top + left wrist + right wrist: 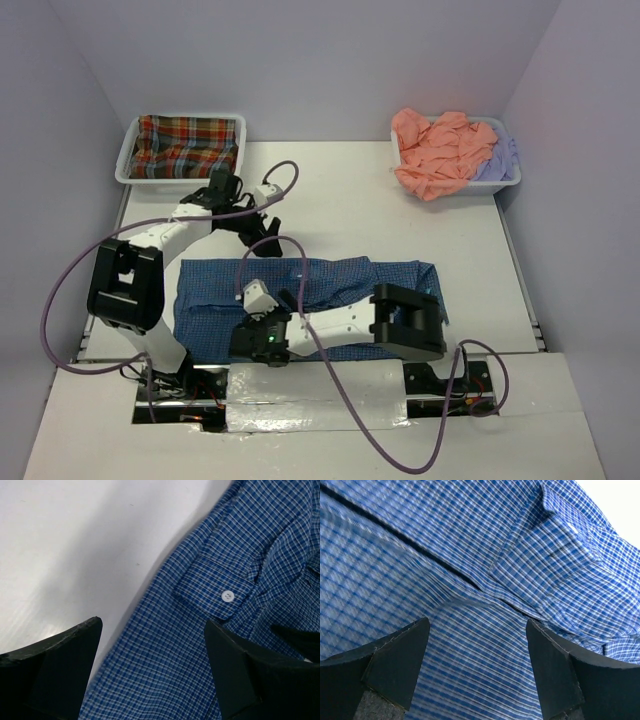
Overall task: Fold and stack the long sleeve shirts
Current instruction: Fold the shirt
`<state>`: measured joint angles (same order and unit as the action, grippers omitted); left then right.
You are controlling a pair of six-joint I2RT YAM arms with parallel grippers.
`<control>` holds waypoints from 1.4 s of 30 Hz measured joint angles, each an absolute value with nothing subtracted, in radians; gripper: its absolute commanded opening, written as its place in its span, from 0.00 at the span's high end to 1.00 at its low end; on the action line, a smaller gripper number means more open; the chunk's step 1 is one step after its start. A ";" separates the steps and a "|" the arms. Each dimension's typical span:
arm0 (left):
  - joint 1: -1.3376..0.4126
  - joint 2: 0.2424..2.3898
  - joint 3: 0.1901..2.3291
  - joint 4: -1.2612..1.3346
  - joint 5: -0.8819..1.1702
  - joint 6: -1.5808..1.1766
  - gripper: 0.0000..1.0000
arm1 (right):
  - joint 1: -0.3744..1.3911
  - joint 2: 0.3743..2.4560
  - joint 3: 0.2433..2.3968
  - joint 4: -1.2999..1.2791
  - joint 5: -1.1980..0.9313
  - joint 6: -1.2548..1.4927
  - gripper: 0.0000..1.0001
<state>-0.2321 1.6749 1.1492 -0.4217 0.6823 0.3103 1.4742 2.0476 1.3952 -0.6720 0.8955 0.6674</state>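
Observation:
A blue shirt with fine checks (340, 285) lies spread flat across the near middle of the table. My left gripper (262, 238) is open and empty just above its far left edge. In the left wrist view the open gripper (152, 672) hangs over the shirt's edge (165, 665), near a cuff with a white button (227, 596). My right gripper (253, 302) is open and empty over the shirt's left part. The right wrist view shows the open gripper (477, 672) above creased blue cloth (470, 555). A red-green plaid shirt (188, 146), a salmon orange shirt (438, 152) and a pale lavender shirt (498, 160) lie in trays.
A white tray (128, 160) at the far left holds the plaid shirt. A white tray (508, 184) at the far right holds the orange and lavender shirts. Purple cables (60, 290) loop beside both arms. Lavender walls close in the table's sides.

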 measured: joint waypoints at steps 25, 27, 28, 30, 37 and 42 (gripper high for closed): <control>-0.460 1.672 1.059 -0.533 0.569 0.280 0.07 | 0.854 0.809 0.653 -0.334 0.323 0.639 0.23; -0.461 1.708 1.062 -0.521 0.570 0.262 0.09 | 0.762 0.784 0.640 -0.376 0.296 0.647 0.24; -0.463 1.724 1.065 -0.517 0.572 0.255 0.13 | 0.727 0.780 0.634 -0.393 0.288 0.651 0.24; -0.465 1.745 1.070 -0.511 0.584 0.249 0.18 | 0.665 0.779 0.620 -0.433 0.261 0.653 0.24; -0.513 1.776 1.103 -0.498 0.619 0.222 0.62 | 0.573 0.797 0.564 -0.472 0.200 0.653 0.25; -0.516 1.779 1.165 -0.493 0.616 0.205 1.00 | 0.532 0.837 0.551 -0.475 0.175 0.653 0.30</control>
